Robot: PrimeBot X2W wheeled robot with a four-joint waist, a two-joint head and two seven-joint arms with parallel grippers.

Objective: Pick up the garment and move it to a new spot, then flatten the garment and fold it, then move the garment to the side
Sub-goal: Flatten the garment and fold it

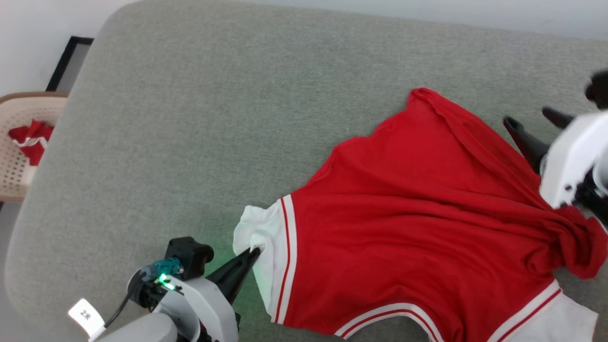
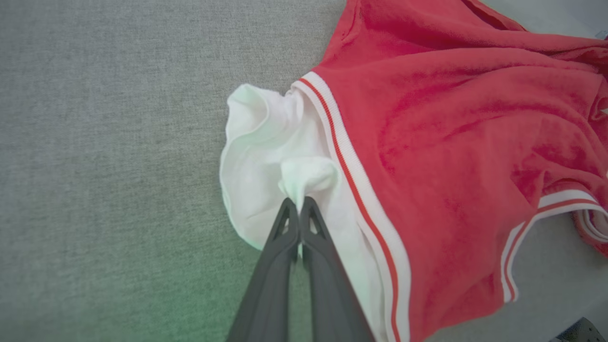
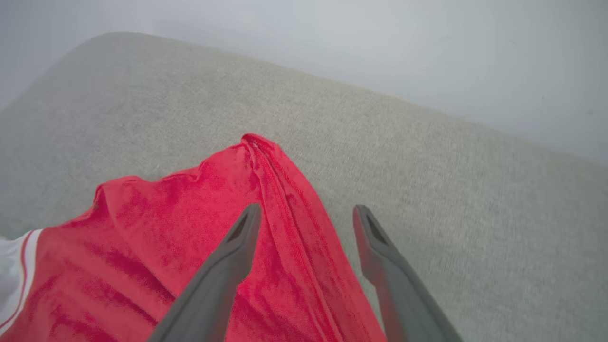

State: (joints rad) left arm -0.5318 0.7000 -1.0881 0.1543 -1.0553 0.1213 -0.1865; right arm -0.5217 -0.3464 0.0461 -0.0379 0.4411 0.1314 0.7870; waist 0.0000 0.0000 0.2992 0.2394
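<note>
We see the garment lying red-back-up on the grey cushion, collar nearest us. Our left gripper is clamped on its white sleeve. Our right gripper stands open, straddling the right edge.

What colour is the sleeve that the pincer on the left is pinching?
The sleeve is white, with red-and-white striped trim at its seam; the left wrist view shows it best.
</note>
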